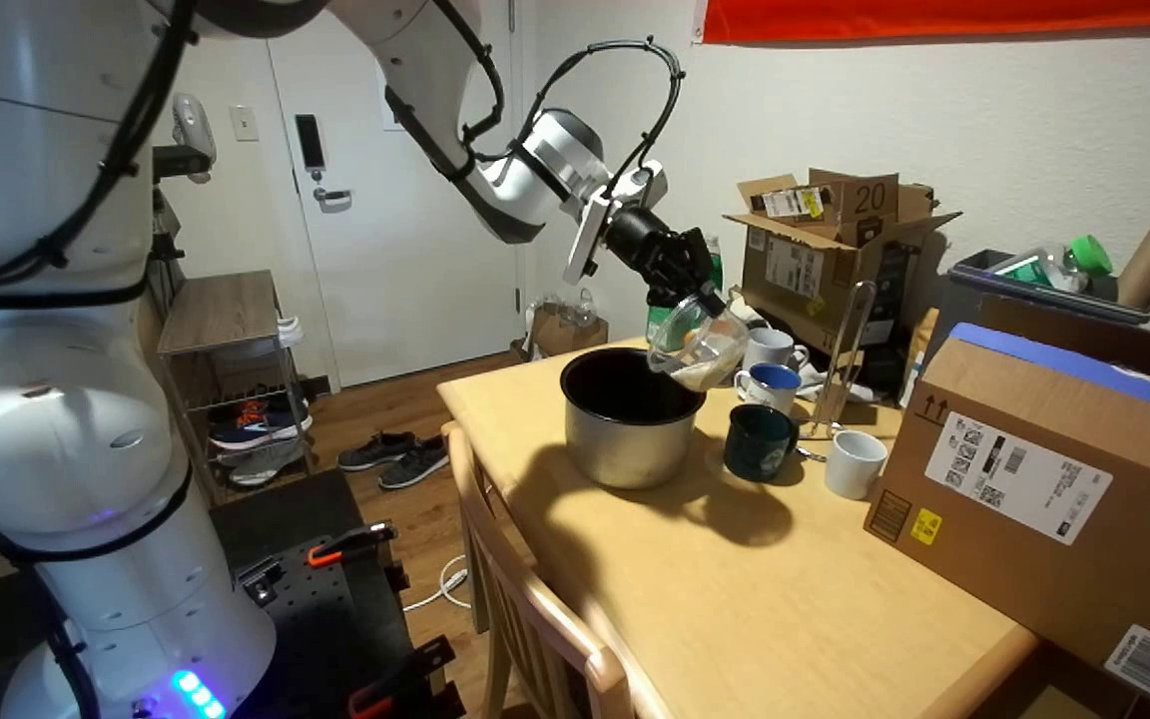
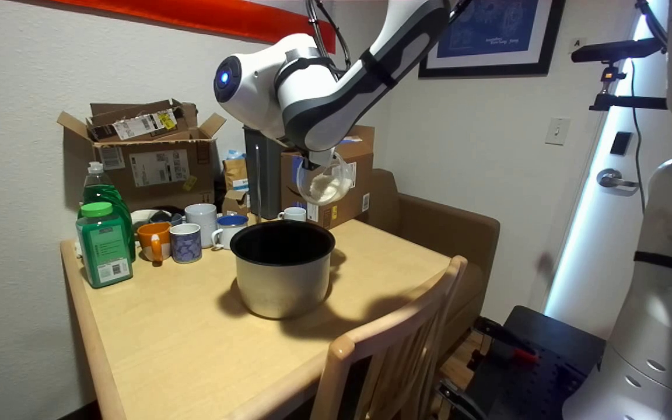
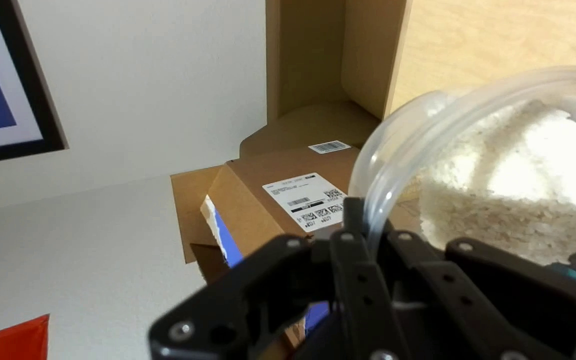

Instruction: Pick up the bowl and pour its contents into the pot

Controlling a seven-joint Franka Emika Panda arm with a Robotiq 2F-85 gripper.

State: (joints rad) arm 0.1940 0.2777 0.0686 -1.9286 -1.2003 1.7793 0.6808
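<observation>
Nearest in an exterior view: chair (image 2: pixel 400 312), then the surface (image 2: pixel 178 326) with the pot (image 2: pixel 283 286) upright on it. Higher up, by the pot's far side: clear bowl (image 2: pixel 345 175), tilted toward the pot, white rice (image 3: pixel 503 215) pooled in its low side. In the wrist view the gripper (image 3: pixel 375 225) has its jaws pinched on the bowl's rim. Can't tell if the lip is over the pot's mouth. Farther back: orange mug (image 2: pixel 148 234), purple mug (image 2: pixel 186 245), then a cardboard box (image 2: pixel 158 169).
</observation>
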